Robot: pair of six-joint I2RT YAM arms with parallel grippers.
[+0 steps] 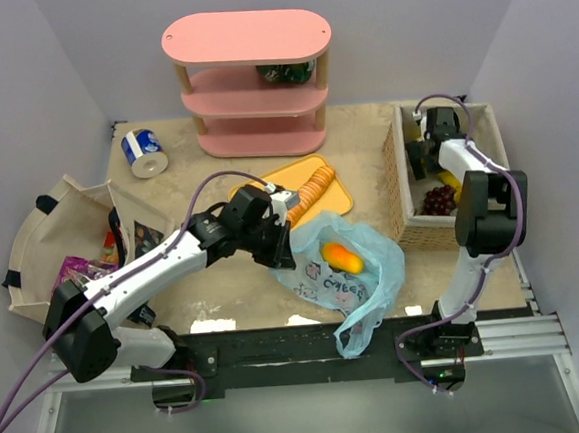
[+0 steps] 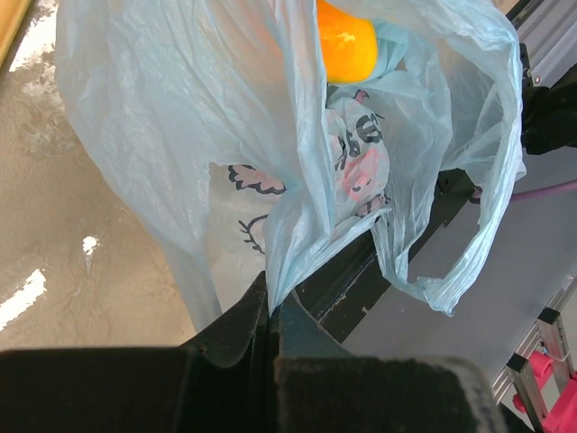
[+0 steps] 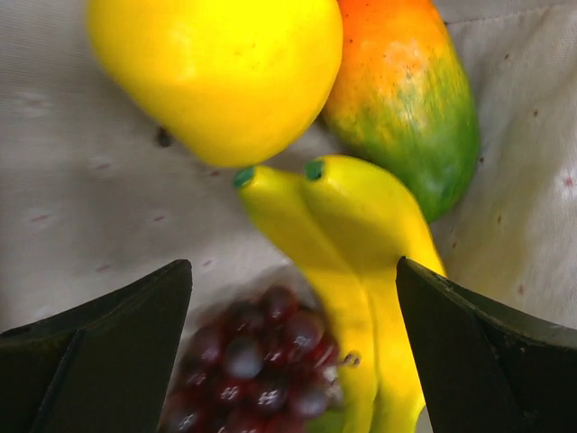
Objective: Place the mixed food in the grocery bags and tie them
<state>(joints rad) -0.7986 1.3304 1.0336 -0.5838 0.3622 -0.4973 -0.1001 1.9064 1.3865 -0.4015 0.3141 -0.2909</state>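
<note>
Grocery bag (image 1: 352,272): thin light-blue plastic with cartoon prints, lying mid-table just ahead of your arm bases, its mouth gaping and one loop trailing over the near edge. Contents: one orange fruit (image 1: 341,257); nothing else shows inside. Your left gripper (image 2: 272,311): clamped tight on a fold of the bag's rim, with the film rising out of the closed jaws. It is probably there to hold the mouth up and open for the next drop. Your right gripper (image 3: 293,280): spread as wide as it goes and holding nothing, hung inside the wicker basket (image 1: 406,202) at the table's right. Beneath it is a pair of bananas (image 3: 361,271), lying between the fingers. Dark grapes (image 3: 252,370) touch their lower side, with a mango (image 3: 406,99) and a round yellow fruit (image 3: 216,72), the likely next pick, just beyond their tips. Further out: a sliced loaf (image 1: 313,193) on a yellow board (image 1: 340,200) just behind the bag; a blue-and-white can (image 1: 144,153); a pink shelf (image 1: 246,39) at the rear. A cloth tote (image 1: 31,247) at far left holds snack packets (image 1: 78,263). Loading looks barely begun, and the bag is not yet tied.
</note>
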